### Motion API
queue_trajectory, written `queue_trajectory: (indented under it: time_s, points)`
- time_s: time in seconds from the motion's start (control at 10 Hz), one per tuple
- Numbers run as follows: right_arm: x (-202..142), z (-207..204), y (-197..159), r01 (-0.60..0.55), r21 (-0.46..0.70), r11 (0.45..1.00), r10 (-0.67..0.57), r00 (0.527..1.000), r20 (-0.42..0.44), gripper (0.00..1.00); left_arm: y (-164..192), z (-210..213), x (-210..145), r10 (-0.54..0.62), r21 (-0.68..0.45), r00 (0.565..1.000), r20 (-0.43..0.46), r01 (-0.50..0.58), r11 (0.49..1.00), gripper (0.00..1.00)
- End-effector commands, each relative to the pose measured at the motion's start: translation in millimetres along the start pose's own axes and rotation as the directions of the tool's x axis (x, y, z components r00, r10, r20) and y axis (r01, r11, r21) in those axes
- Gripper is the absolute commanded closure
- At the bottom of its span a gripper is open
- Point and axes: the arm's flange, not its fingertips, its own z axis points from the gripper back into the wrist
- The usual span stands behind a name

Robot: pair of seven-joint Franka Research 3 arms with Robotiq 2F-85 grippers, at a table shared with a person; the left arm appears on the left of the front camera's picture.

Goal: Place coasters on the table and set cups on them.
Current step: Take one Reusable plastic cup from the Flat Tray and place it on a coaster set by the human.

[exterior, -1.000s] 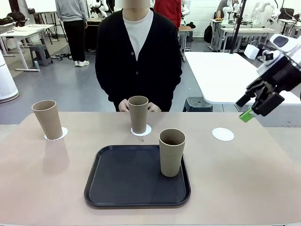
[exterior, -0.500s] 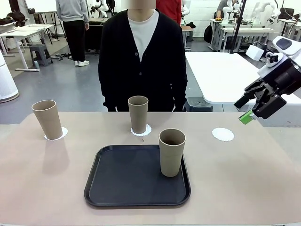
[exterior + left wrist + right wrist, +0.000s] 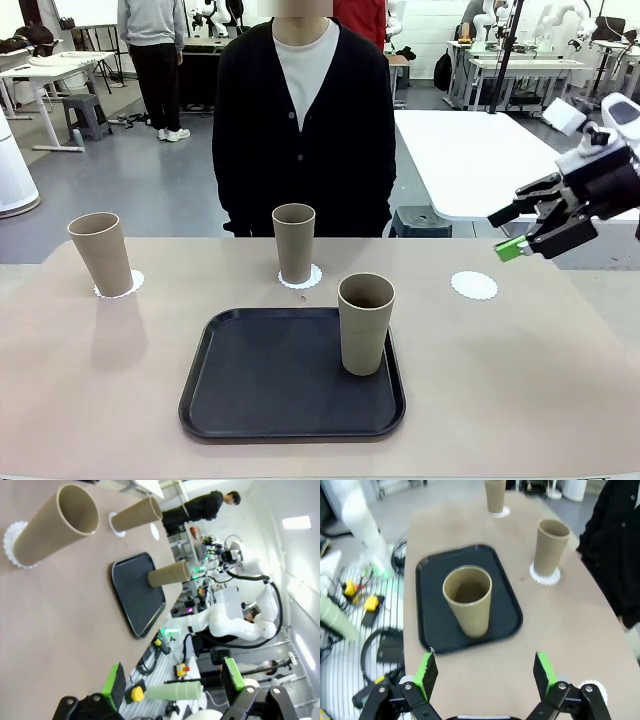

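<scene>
- Cups, left to right on the beige table (image 3: 90, 400): the first cup (image 3: 101, 252) stands upright near the far left edge, on a white scalloped coaster (image 3: 132, 283).
- The second cup (image 3: 294, 242) stands upright at the middle of the far edge, on its own coaster (image 3: 312, 277), just in front of a person in a black cardigan (image 3: 300, 120) who stands at the far side.
- A black tray (image 3: 260, 385) lies at the middle of the table, nearer the robot's side.
- The third cup (image 3: 365, 322) stands upright on the tray, near the middle of its right side.
- A third coaster (image 3: 474, 285) lies bare on the table to the right, well apart from the tray.
- The right gripper (image 3: 507, 232) hangs in the air above the table's right side, up and to the right of the bare coaster; its fingers are spread wide and hold nothing.
- From the left wrist camera, the left gripper (image 3: 172, 685) sits off the table's edge, well back from the cups, its green-padded fingers wide apart with nothing between them.
</scene>
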Motion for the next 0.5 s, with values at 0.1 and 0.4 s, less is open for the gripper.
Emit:
queue_trajectory:
  time_s: [0.1,0.4]
  points:
    - [-44.9,-57.2,-18.1,-0.038,0.082,0.996,0.022,0.982,0.190,0.00,-2.1,0.2,-1.2,-0.003,0.000,1.000,0.006,0.003,1.000,0.00]
    - [-70.1,-98.2,-14.5,-0.096,0.187,0.978,0.071,0.988,0.137,0.00,-2.1,0.2,-1.2,-0.003,0.000,1.000,0.006,0.003,1.000,0.00]
